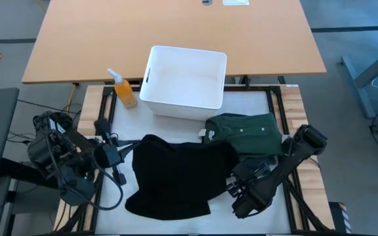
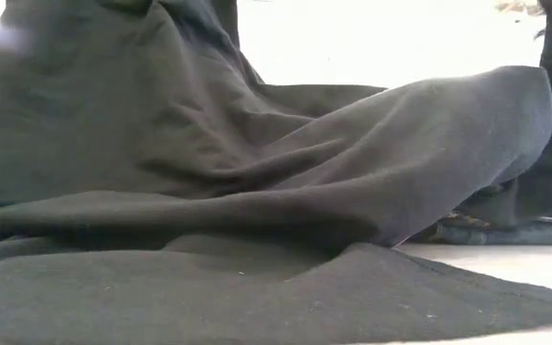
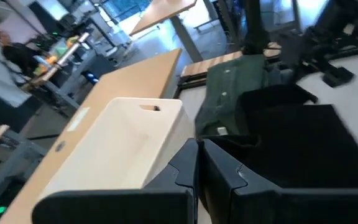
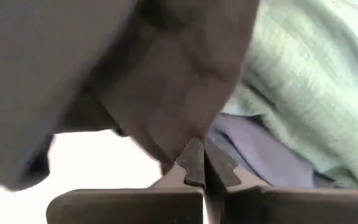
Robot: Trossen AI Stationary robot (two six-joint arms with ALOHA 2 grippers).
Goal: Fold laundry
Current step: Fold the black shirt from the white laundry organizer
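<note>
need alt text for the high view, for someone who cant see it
Overhead view of a table: a black garment lies spread in front, with the right gripper shut at its right edge. A folded green shirt sits behind it beside a white bin; the left gripper holds up the black garment's upper left corner.

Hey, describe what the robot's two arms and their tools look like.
Both arms are dark, nearly black, built of chunky jointed segments. The left arm trails loose black cables and shows a small green light. The right arm looks tidier. Each tool, left tool and right tool, has two dark angular fingers.
</note>
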